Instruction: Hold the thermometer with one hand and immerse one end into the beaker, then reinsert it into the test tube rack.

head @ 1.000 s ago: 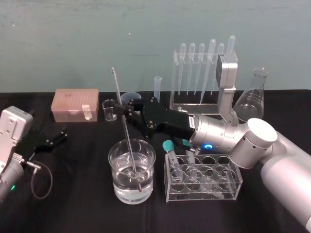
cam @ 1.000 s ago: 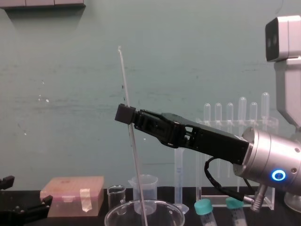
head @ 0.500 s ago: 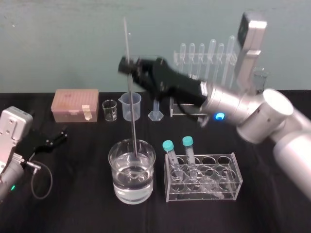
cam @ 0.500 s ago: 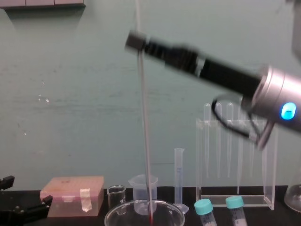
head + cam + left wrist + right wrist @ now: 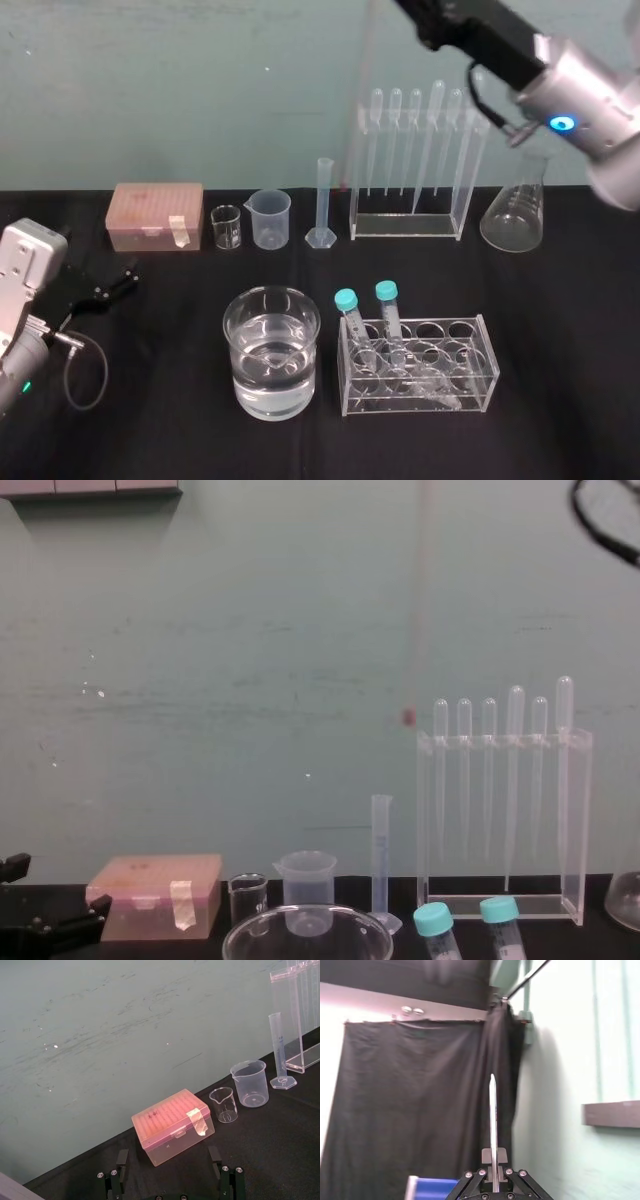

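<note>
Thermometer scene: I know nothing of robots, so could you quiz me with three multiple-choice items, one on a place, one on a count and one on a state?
1. Where is the thermometer's red tip?
A. Dipped in water
B. In the air beside the test tube rack's top
C. Resting on the floor

2. How many pipettes hang in the test tube rack?
A. Four
B. Six
C. Eight

3. What state is the right gripper in?
A. Open and empty
B. Shut on a pipette
C. Shut on the thermometer

Answers:
1 B: the chest view shows the tip in mid-air, just left of the rack's upper corner.
2 B: six bulbs stand above the rack's top bar.
3 C: the right wrist view shows the rod clamped between its fingers.
The left gripper is held open above the table at the robot's left.
</note>
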You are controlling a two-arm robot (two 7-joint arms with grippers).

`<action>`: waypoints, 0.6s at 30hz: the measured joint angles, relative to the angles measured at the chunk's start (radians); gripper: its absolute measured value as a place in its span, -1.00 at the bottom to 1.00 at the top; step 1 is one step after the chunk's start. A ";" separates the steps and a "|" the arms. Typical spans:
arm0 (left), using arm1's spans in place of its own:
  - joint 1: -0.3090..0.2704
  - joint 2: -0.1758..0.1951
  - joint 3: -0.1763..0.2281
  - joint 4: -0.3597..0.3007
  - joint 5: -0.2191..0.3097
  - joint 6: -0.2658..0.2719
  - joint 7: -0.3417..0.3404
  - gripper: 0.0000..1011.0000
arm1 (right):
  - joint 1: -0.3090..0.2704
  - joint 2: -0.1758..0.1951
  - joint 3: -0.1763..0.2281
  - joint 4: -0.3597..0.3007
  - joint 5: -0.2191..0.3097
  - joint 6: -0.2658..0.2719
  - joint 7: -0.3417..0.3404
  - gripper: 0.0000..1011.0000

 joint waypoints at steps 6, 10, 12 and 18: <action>0.000 0.000 0.000 0.000 0.000 0.000 0.000 0.99 | -0.071 0.096 0.046 -0.064 -0.004 0.010 -0.080 -0.89; 0.000 0.000 0.000 0.000 0.000 0.000 0.000 0.99 | -0.149 0.154 0.077 -0.115 0.004 0.025 -0.135 -0.89; 0.000 0.000 0.000 0.000 0.000 0.000 0.000 0.99 | -0.194 0.178 0.091 -0.142 0.010 0.031 -0.161 -0.89; 0.000 0.000 0.000 0.000 0.000 0.000 0.000 0.99 | -0.274 0.215 0.109 -0.178 0.014 0.038 -0.197 -0.89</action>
